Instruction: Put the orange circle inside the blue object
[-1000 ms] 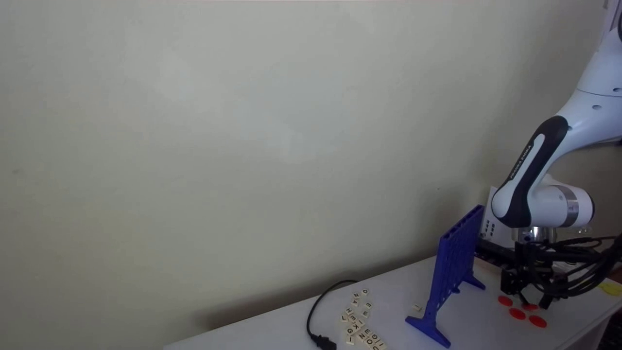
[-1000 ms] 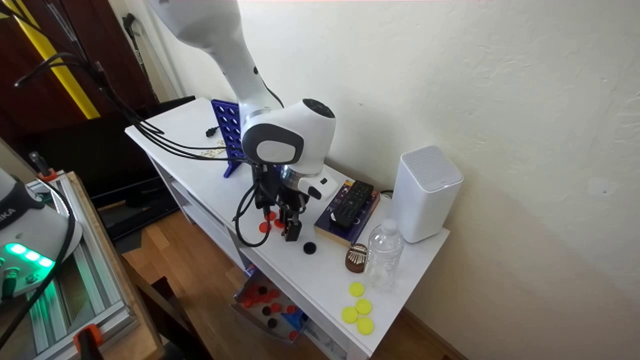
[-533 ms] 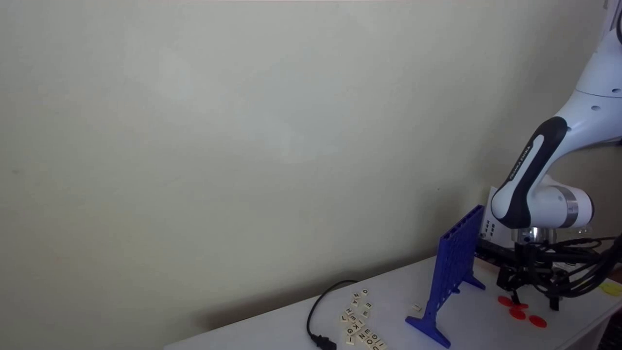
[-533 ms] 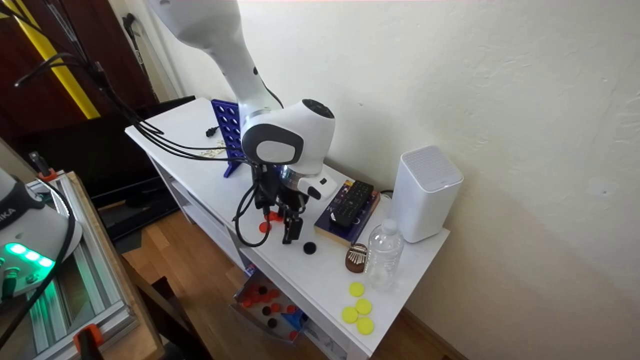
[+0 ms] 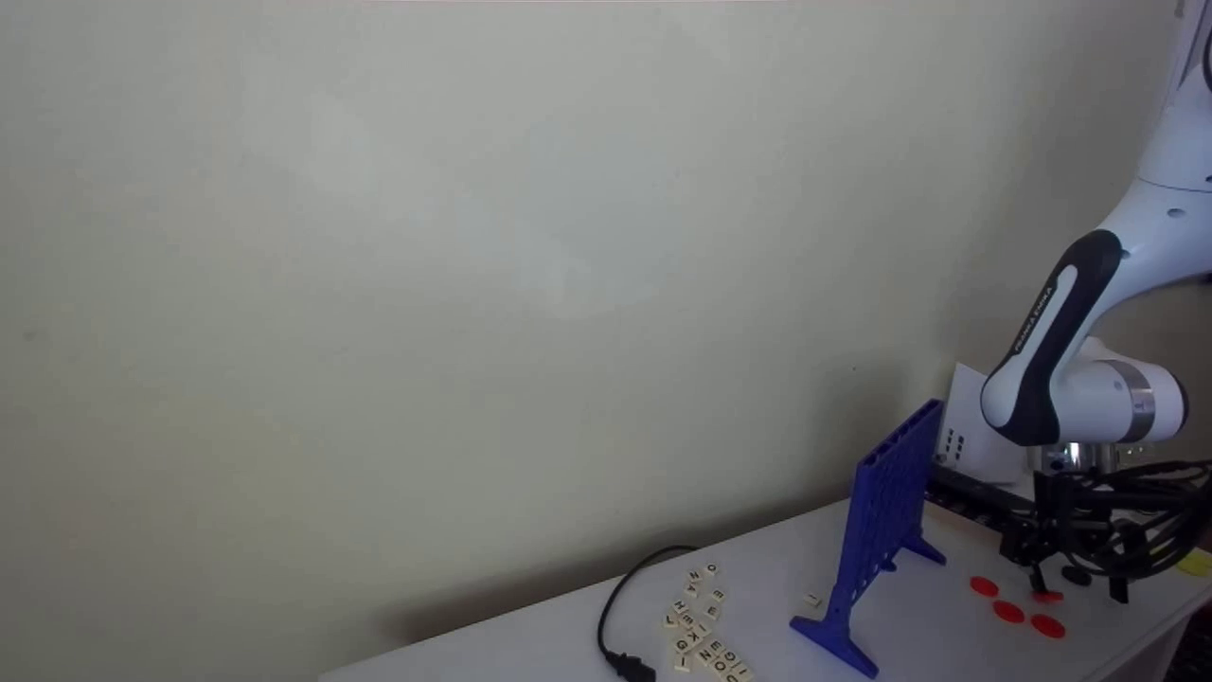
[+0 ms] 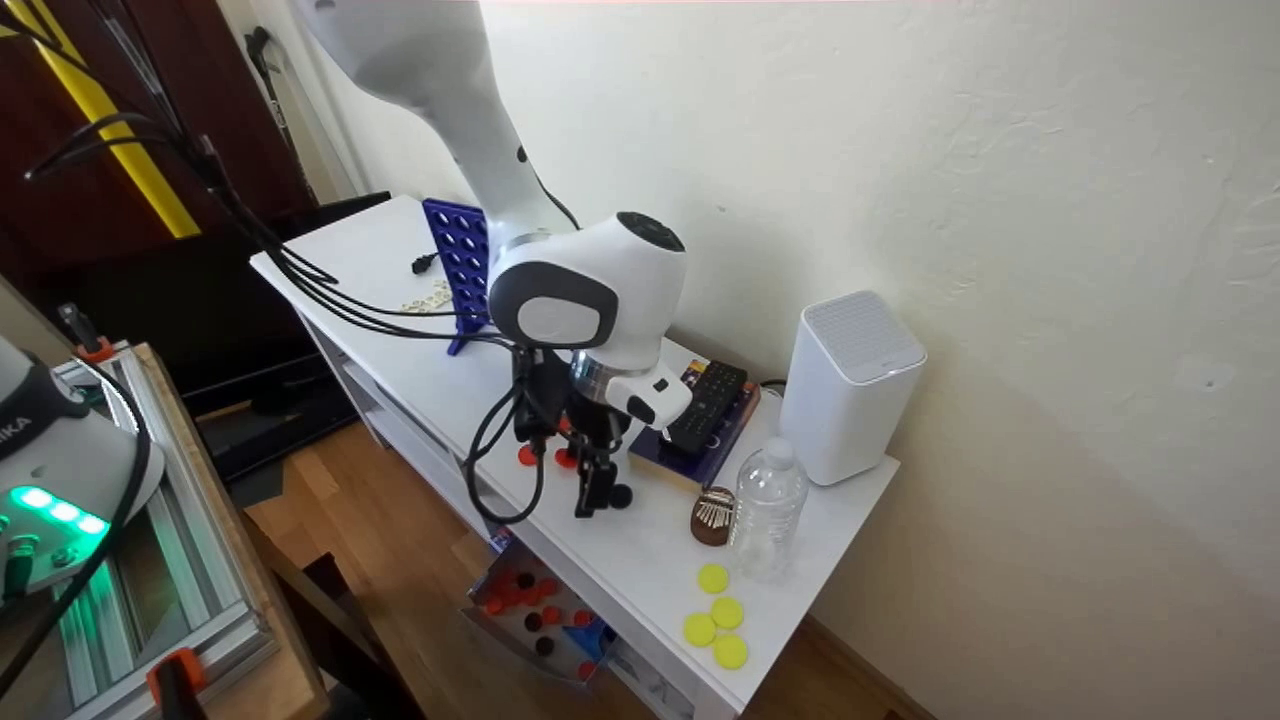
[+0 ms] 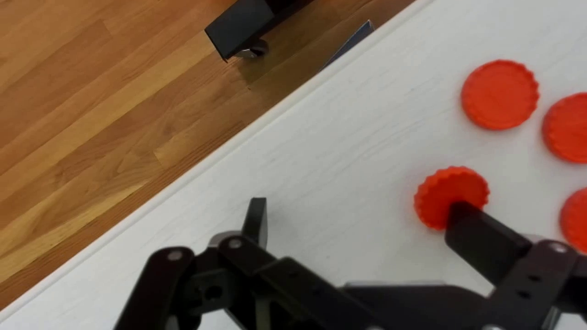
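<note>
In the wrist view my gripper [image 7: 358, 206] stands open above the white table, with a wide gap between its fingers. At its right fingertip is an orange circle [image 7: 434, 195], tilted with its ribbed rim showing; the finger covers part of it. Several like discs lie flat close by, such as the orange disc [image 7: 500, 94]. An exterior view has the gripper [image 5: 1079, 587] low over the table, one finger by the orange circle [image 5: 1047, 597]. The blue object [image 5: 885, 502], an upright panel with splayed feet, stands apart from the gripper; cables and arm partly cover the blue panel [image 6: 462, 250] elsewhere.
A black disc [image 6: 620, 496] lies beside the gripper. Further along are a book [image 6: 668, 462] under a remote [image 6: 708, 400], a bottle [image 6: 768, 510], a white box [image 6: 855, 390] and yellow discs [image 6: 729, 613]. Letter tiles [image 5: 701, 637] lie beyond the panel. The table edge [image 7: 220, 158] is near.
My jaws have opened wider. The arm has then shifted away from the blue panel, and the orange circle at the fingertip has moved the same way, away from the other discs.
</note>
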You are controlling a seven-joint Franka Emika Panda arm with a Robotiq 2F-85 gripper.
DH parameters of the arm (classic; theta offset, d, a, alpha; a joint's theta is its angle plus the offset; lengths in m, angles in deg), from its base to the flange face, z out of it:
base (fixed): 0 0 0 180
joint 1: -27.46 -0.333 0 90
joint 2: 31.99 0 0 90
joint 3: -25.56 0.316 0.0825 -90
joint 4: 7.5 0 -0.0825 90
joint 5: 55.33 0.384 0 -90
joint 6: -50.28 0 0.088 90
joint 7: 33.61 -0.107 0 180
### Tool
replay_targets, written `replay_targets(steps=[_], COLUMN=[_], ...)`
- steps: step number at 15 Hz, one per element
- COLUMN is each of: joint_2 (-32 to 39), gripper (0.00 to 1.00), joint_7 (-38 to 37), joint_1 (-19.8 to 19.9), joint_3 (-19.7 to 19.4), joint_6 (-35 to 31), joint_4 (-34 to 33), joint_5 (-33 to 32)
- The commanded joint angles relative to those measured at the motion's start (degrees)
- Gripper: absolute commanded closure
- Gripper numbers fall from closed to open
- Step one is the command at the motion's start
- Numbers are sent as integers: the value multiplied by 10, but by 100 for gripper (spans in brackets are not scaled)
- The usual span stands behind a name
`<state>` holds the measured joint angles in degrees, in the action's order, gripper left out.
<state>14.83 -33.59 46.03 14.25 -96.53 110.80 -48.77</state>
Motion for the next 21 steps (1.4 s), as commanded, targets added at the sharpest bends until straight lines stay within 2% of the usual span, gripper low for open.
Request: replay_targets(steps=[1,3,5,8,11,21], joint_2=[-7,-26,-33,-43,-49,-31], gripper=[0,0,0,0,0,0], joint_7=[26,64,84,77,80,43], joint_1=[29,54,66,63,68,51], joint_3=[25,53,65,54,59,62], joint_6=[-3,2,15,21,21,76], joint_4=[-1,13,13,19,21,-13], joint_5=[18,29,31,26,32,59])
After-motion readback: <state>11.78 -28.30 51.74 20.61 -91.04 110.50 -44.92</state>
